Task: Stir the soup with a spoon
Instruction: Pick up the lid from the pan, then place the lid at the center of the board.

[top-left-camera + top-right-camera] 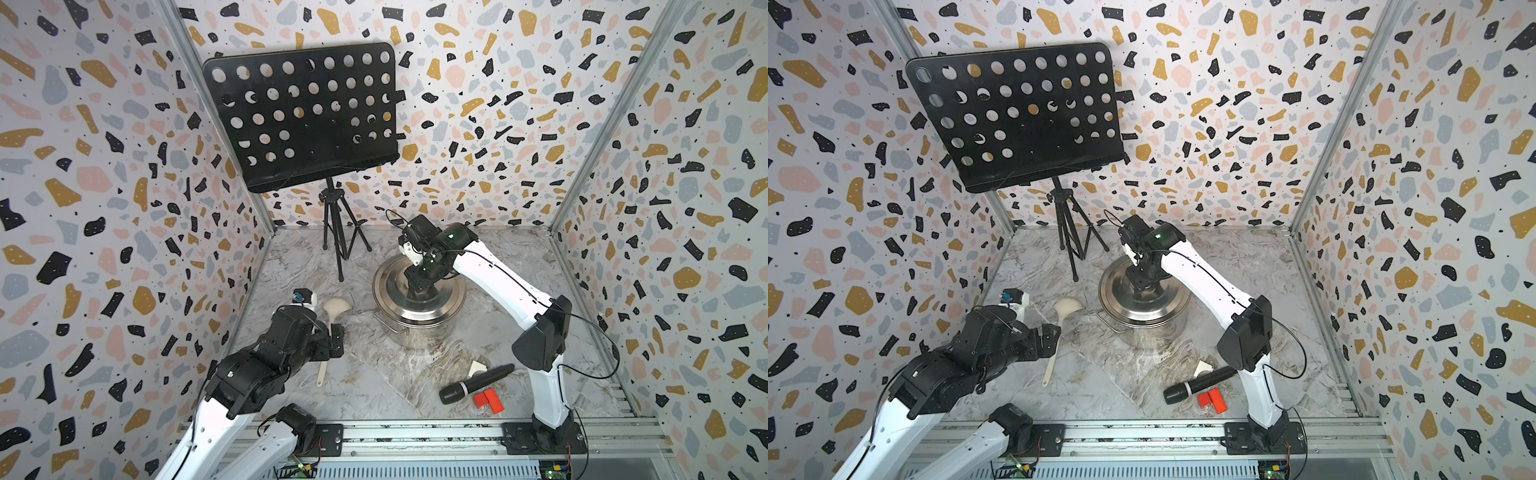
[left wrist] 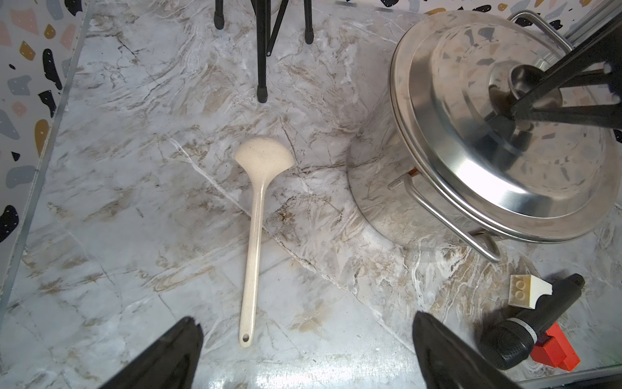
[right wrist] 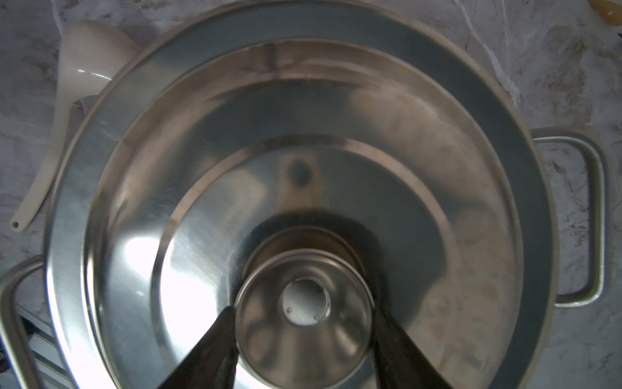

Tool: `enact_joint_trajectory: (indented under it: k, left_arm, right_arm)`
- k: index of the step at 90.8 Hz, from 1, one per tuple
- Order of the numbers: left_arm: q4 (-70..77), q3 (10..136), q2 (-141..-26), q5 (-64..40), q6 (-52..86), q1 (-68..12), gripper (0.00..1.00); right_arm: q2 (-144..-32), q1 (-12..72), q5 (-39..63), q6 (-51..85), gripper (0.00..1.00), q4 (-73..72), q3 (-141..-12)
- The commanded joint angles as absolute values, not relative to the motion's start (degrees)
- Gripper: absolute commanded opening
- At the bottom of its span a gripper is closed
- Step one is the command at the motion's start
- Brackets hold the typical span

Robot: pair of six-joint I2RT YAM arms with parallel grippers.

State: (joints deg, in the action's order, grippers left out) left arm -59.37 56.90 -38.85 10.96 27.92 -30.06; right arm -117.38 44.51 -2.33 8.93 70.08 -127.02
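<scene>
Right gripper (image 3: 303, 308) pinches the smooth lid knob (image 3: 303, 340); lifted, the lid (image 3: 336, 101) may slip. Left gripper (image 2: 306, 320) hangs spread over the spoon (image 2: 255, 215), lying on the counter (image 2: 134, 202) left of the pot (image 2: 377, 188).

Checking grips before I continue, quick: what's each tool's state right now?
Left tool: open, empty, above the spoon.
Right tool: closed on the lid knob.

A robot test cell rather than a real kitchen: two robot arms (image 1: 498, 274) are bolted to an aluminium rail (image 1: 415, 434) along the near edge of the marble-look worktop (image 1: 395, 382). A bare circuit board (image 1: 555, 473) sits below. Terrazzo-print panels (image 1: 83, 187) in metal framing wall three sides. The props are mismatched: music stand (image 1: 303, 166), steel pot (image 1: 415, 336), microphone (image 1: 478, 384).
</scene>
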Motion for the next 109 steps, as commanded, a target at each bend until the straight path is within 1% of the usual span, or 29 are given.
enact_joint_trajectory:
  k: [1,15,25,33,43,51,60,69,76,88,109]
  left_arm:
    - [-59.1,56.3,-38.4,11.0,28.5,-30.3,0.99]
    - [-59.0,56.2,-38.4,11.4,28.6,-30.2,1.0]
    - [-59.3,56.1,-38.3,11.5,28.6,-30.3,0.99]
    - [-59.4,55.8,-38.2,11.5,28.5,-30.2,0.99]
    - [-59.7,55.2,-38.3,11.5,28.3,-30.3,0.99]
    - [-59.8,54.9,-38.1,11.6,28.4,-30.2,0.99]
    - [-59.7,54.6,-38.1,11.5,28.5,-30.2,1.0]
    - [-59.4,54.4,-38.3,11.8,28.8,-30.2,1.0]
    - [-59.0,53.9,-38.2,12.2,29.5,-30.2,1.0]
    - [-58.2,52.9,-38.1,13.3,31.4,-30.3,1.0]
    - [-53.7,48.4,-35.5,14.7,36.0,-30.2,1.0]
  right_arm:
    - [-111.0,44.0,0.3,8.5,0.27,67.4,-131.8]
    - [-106.3,41.3,2.0,10.4,0.26,65.4,-133.4]
    - [-102.2,35.5,1.8,12.7,0.25,65.2,-133.1]
    - [-99.1,30.3,-0.6,13.2,0.25,65.2,-130.9]
    - [-95.1,21.7,-2.9,13.9,0.24,65.2,-125.0]
    - [-92.8,13.1,-4.2,14.3,0.24,64.8,-118.9]
    - [-90.5,5.4,-5.0,13.3,0.24,60.8,-110.3]
    - [-90.0,-0.4,-4.2,13.3,0.23,54.9,-101.7]
    - [-90.8,-3.0,-3.7,13.3,0.23,50.5,-96.0]
    - [-95.0,-4.4,-3.6,12.8,0.23,44.3,-89.7]
    - [-103.4,-5.2,-2.3,13.2,0.23,39.2,-87.9]
